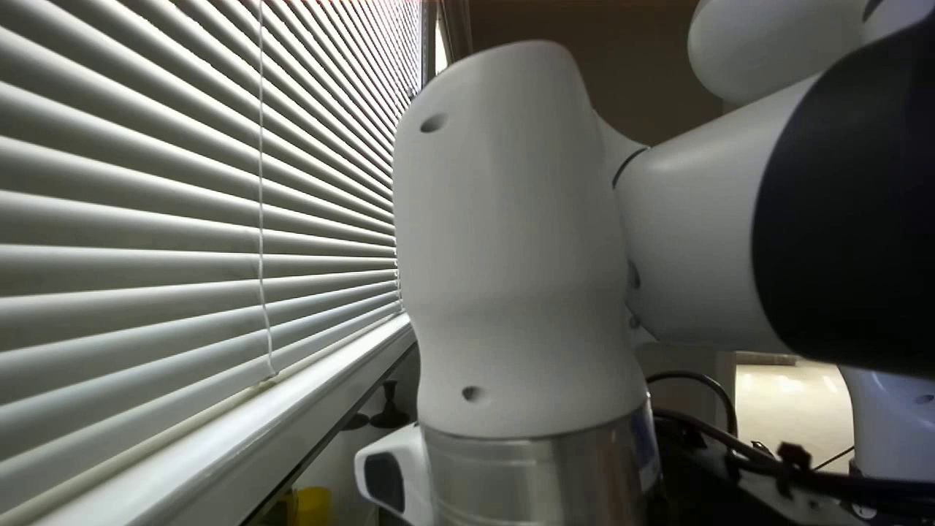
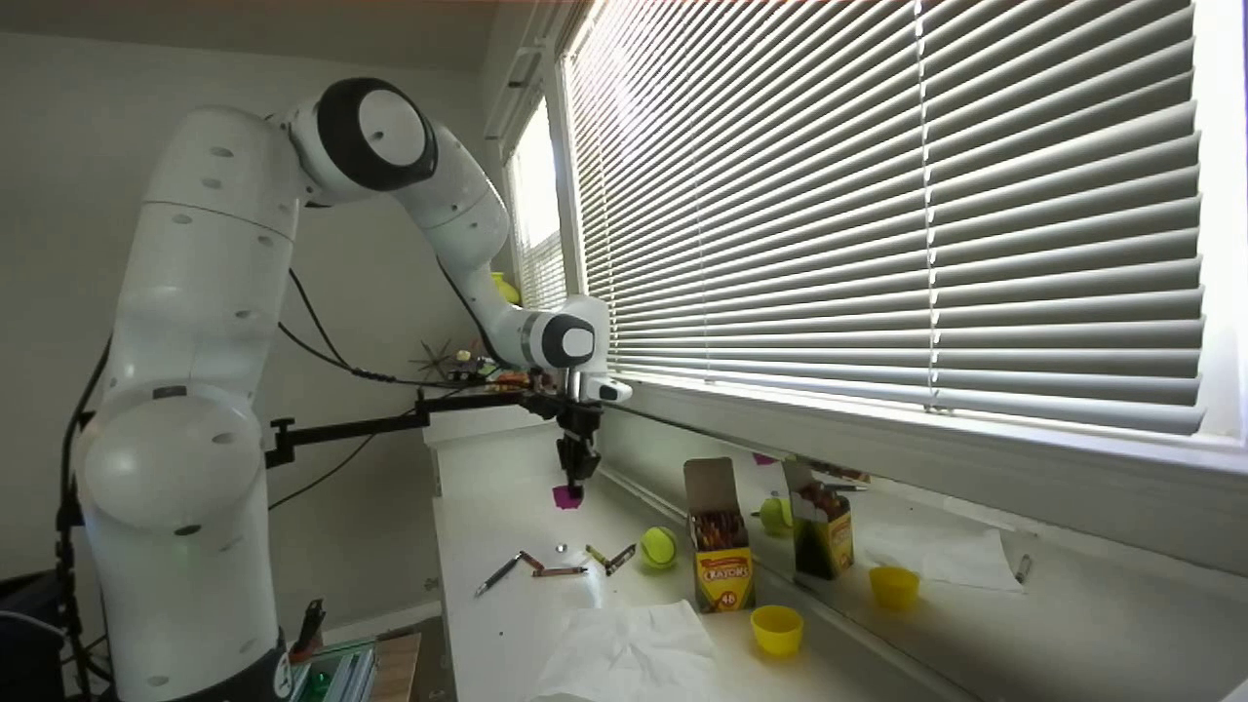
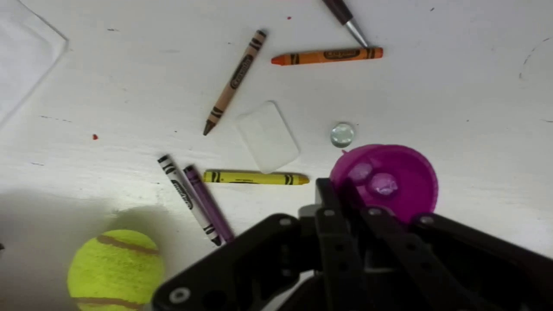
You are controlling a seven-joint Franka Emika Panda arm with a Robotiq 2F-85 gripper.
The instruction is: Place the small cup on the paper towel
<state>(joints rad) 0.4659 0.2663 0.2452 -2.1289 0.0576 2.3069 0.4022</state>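
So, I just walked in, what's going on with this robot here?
A robot arm has its jaws shut on the wall of a small magenta cup with a clear, shiny piece inside. In an exterior view the cup seems raised off the white counter. It isn't on the paper towel yet; that lies in the foreground there, with a yellow cup beside it.

In an exterior view, white arm (image 1: 511,241) beside slatted blinds (image 1: 146,219), yellow object (image 1: 313,506) below sill (image 1: 285,413).
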